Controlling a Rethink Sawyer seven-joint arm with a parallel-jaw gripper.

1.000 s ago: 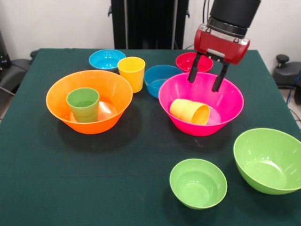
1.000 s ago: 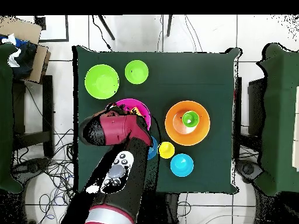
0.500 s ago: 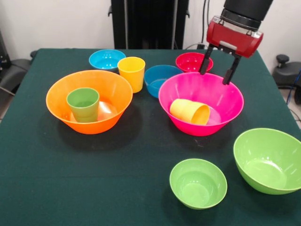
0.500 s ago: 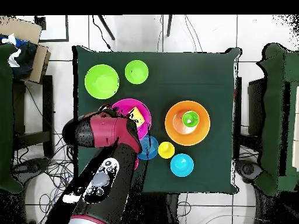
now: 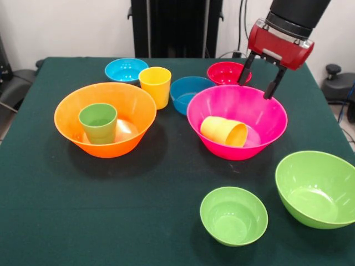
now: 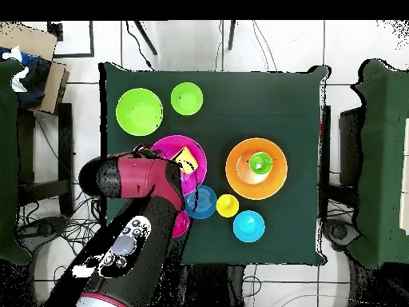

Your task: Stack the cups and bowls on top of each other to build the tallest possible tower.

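Toward the upper right of the front view, the gripper (image 5: 259,83) hangs with its two black fingers apart and nothing between them, above the far rim of the large hot pink bowl (image 5: 266,127) and just in front of the small red-pink bowl (image 5: 223,73). Inside the pink bowl the orange-yellow cup (image 5: 224,131) lies on its side, mouth toward the lower right. At centre left the green cup (image 5: 98,123) stands upright in the large orange bowl (image 5: 66,113); behind it the yellow cup (image 5: 155,86) stands on the table (image 5: 138,221) between the light blue bowl (image 5: 126,70) and the darker blue bowl (image 5: 186,93). The small lime green bowl (image 5: 233,215) and large lime green bowl (image 5: 319,189) sit at the lower right. Nothing is stacked high yet.

The step in hand looks like choosing a pick. If the tipped cup is the target, the fingers should straddle its body across the narrow width, not along its length, and descend clear of the bowl's wall, since a glossy cup may roll away from one-sided contact.
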